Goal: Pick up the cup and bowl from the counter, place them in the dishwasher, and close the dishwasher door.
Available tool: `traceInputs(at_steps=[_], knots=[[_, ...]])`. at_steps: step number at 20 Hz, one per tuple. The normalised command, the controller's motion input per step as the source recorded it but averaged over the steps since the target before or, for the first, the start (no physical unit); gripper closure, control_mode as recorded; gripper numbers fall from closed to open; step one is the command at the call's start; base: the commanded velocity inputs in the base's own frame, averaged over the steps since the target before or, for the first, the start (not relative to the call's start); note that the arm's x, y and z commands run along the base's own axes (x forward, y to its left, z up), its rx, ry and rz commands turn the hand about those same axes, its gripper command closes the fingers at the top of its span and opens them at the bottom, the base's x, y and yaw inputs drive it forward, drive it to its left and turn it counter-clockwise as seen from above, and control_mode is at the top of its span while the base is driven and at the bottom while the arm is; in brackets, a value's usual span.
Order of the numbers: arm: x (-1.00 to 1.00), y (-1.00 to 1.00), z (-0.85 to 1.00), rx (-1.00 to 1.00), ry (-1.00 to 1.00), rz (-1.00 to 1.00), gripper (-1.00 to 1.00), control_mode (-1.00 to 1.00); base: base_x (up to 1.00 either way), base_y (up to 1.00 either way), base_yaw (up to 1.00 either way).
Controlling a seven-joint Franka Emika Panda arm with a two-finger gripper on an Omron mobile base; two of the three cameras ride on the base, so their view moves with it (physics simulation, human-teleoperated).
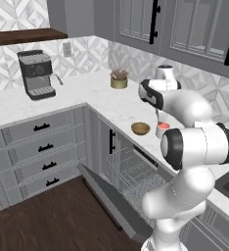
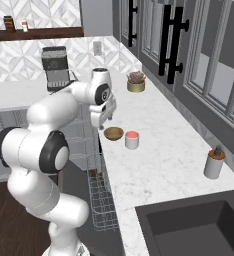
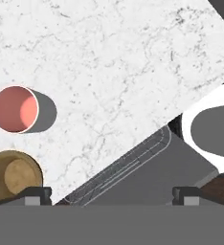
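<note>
Far left on the counter [image 1: 9, 110] there's a coffee machine [image 1: 35, 74] parked against the tiled wall, with grey drawers [image 1: 43, 147] and their black handles underneath. Moving right along the worktop, a little gold pot with a plant [image 1: 119, 78] sits near the back wall.

Below the counter edge the dishwasher [image 1: 131, 171] is wide open, the dishwasher door [image 1: 111, 201] dropped down flat-ish toward the wood floor, wire rack showing inside.

Then the good stuff: the bowl [image 1: 140, 128] sits close to the counter's front edge, right above the dishwasher, and the cup [image 1: 162, 129] is just beside it on its right, upright, pink inside showing. They look close but apart, not touching.

The gripper [image 2: 108, 118] hangs above the counter near the bowl, pointing down. In the hand view the bowl [image 3: 13, 174] and cup [image 3: 16, 109] are both off to the left, and the two fingertips [image 3: 35, 194] sit far apart at the bottom with nothing between them, so it's spread wide and empty. Hard to say exactly how high it is above the bowl.

Further right, a soap dispenser [image 2: 214, 162] stands near the sink [image 2: 199, 225].
</note>
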Motion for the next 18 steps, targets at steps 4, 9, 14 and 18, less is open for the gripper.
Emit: traceInputs(at_steps=[4, 9, 14, 18], knots=[[0.04, 0.08, -0.38, -0.03, -0.01, -0.71, -1.0, -1.0, 0.0, 0.0, 0.0], [0.19, 0.0, -0.29, -0.05, 0.0, -0.59, -1.0, -1.0, 0.0, 0.0, 0.0], [0.32, 0.0, -0.14, -0.01, 0.0, -0.37, -1.0, -1.0, 0.0, 0.0, 0.0], [0.21, 0.0, -0.28, 0.0, -0.04, -0.21, -1.0, -1.0, 0.0, 0.0, 0.0]])
